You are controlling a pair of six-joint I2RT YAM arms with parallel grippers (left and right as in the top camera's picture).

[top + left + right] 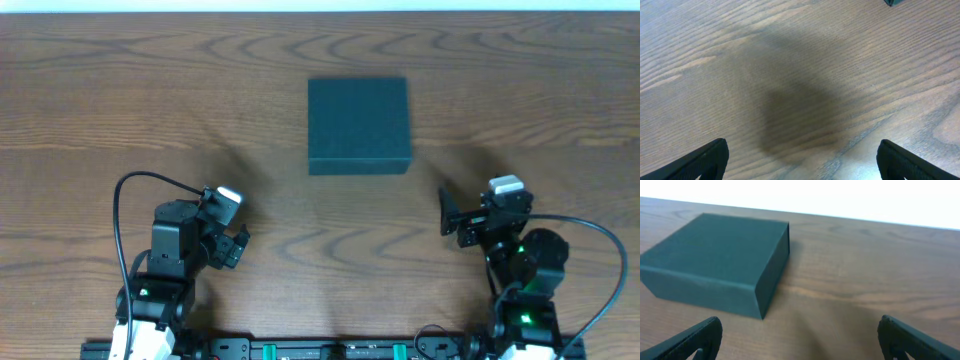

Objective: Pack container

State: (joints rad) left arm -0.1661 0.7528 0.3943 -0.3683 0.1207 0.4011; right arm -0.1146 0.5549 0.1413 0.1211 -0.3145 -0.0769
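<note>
The container [358,125] is a dark teal-black square box lying shut on the wooden table, at the middle of its far half. In the right wrist view the container [715,260] lies ahead and to the left, lid down. My right gripper [800,340] is open above bare wood short of the box, with nothing between its fingers. Only a corner of the container [895,2] shows at the top right of the left wrist view. My left gripper [802,160] is open and empty over the table. From above, the left gripper [236,218] and right gripper [470,205] sit near the front, apart from the box.
The wooden table [120,100] spreads to both sides of the box. Its far edge [320,12] meets a white background. The arm bases and a mounting rail [340,350] stand along the front edge, with black cables [118,220] looping beside each arm.
</note>
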